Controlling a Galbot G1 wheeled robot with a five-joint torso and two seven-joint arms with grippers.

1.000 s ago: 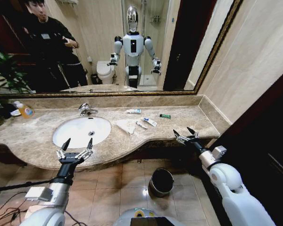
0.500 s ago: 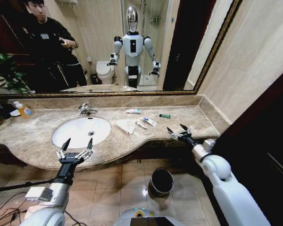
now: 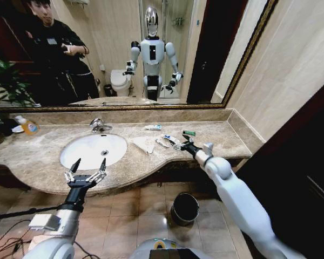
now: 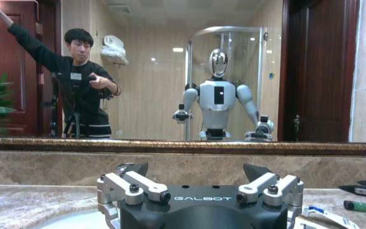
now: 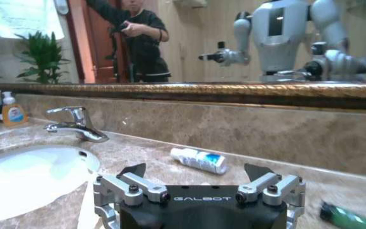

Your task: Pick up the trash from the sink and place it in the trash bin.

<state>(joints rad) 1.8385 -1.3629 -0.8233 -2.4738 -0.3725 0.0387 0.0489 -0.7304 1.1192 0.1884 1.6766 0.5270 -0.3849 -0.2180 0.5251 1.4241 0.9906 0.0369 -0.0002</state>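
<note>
From the head view, the right hand (image 3: 184,143) reaches over the marble table (image 3: 216,137), fingers apart, right among the trash: a crumpled white tissue (image 3: 144,143), a white-and-blue tube (image 3: 170,140) touching or just beside the fingertips, another tube (image 3: 153,127) nearer the mirror, and a small green piece (image 3: 189,133) just beyond the hand. The sink (image 3: 93,150) lies well to the left with its chrome tap (image 3: 99,125) behind it, and an orange bottle (image 3: 27,125) stands far left. The left hand (image 3: 87,174) hangs before the table's front edge by the sink, fingers apart. The trash bin (image 3: 184,208) stands on the tiled floor below the table.

In the left wrist view, the left hand (image 4: 203,186) has its fingers spread, empty; the green piece (image 4: 365,206) lies far off.

In the right wrist view, the right hand (image 5: 197,186) is spread wide over the table, with a tube (image 5: 199,159) ahead of it, the green piece (image 5: 347,217) beside it, and the tap (image 5: 75,124) and sink (image 5: 24,179) beyond.
</note>
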